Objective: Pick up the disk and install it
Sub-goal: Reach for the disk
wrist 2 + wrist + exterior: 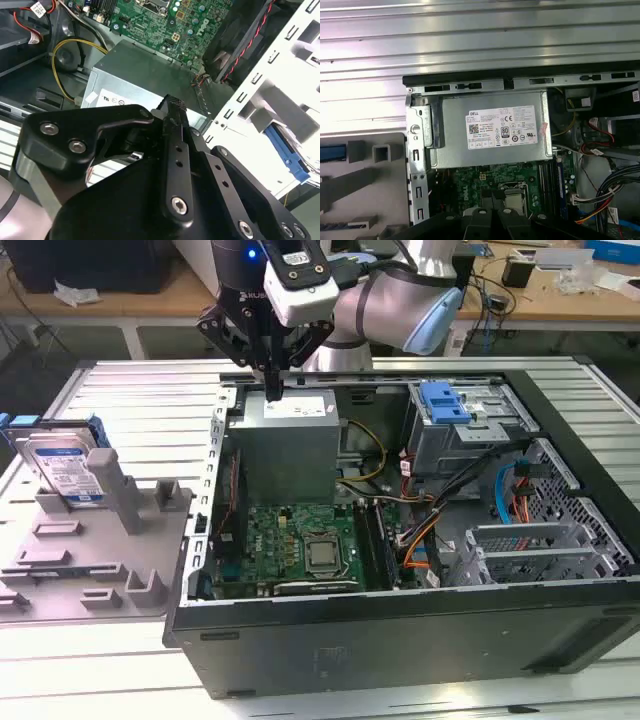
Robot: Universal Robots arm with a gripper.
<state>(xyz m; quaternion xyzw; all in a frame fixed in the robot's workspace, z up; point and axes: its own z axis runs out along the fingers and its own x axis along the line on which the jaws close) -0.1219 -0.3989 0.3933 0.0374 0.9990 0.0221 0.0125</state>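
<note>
One arm (395,300) points its closed pincer (272,392) down over the grey box (290,445).

A white sticker (502,127) sits on the grey power-supply box (485,159). In the first wrist view it carries a logo, a square code, a row of round and boxed certification marks, and fine lines of print. In the exterior view the disk (45,445) bears a white-and-blue label (72,485), its print too small to make out. White lettering (256,296) runs across the arm's black wrist housing (235,280).
</note>
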